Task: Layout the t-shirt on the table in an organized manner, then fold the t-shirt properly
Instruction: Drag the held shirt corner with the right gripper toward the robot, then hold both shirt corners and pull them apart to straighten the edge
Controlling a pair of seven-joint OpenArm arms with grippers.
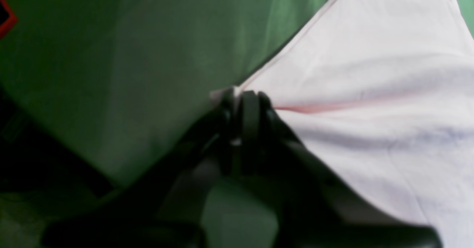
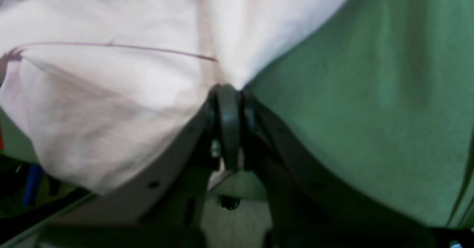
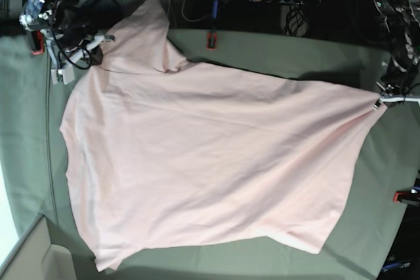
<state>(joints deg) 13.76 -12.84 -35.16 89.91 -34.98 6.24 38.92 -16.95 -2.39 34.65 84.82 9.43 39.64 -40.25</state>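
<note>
Both the left gripper (image 1: 240, 96) and right gripper (image 2: 229, 90) pinch adjacent corners of the t-shirt (image 3: 210, 162), spread across the table (image 3: 275, 50); uneven pulling risks slippage or fresh wrinkles.

Both wrist views are soft with blur. In the left wrist view the left tool (image 1: 240, 96) is a dark smear at mid-frame, its fingertips indistinct where they meet the corner of the t-shirt (image 1: 370, 92); the shirt runs off the right and top edges. A red-edged object (image 1: 5, 18) at the upper left is cut by the frame and too blurred to identify.

In the right wrist view the right tool (image 2: 229, 92) is similarly hazy, and the shirt leaves the top and left edges.

In the base view the tabletop (image 3: 275, 50) is cropped at the bottom and right, the shirt's lower left corner reaches the bottom edge, and its underside is hidden.
</note>
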